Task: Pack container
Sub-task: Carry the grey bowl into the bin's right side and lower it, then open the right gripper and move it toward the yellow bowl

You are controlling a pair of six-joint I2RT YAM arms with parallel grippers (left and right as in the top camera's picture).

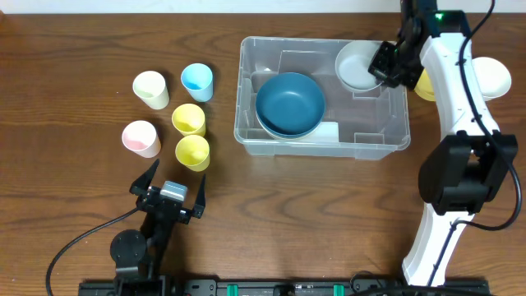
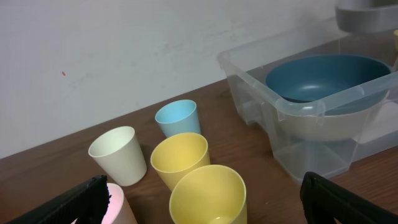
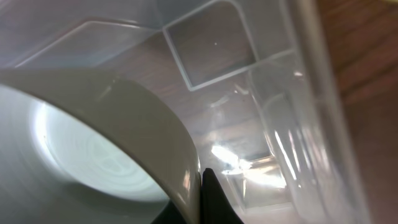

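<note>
**Holding a grey bowl over the clear bin**

The large clear plastic rectangular container sits on the brown wooden table, right of centre. A deep dark-blue round bowl fills the container's left half. The right half is bare.

Over the container's far right corner, the right jaws are clamped tight on the rim of a pale grey round bowl, which hangs clear of the blue bowl.

Left of the container stand five small plastic cups: pale blue, cream, two yellow and, and pink. Nearer the front edge than these cups, the left jaws are spread wide and hold nothing.

The step in hand looks like placing the grey bowl. Next, it likely needs lowering onto the bare floor beside the blue bowl and letting go. After that the cups remain to be packed.
</note>
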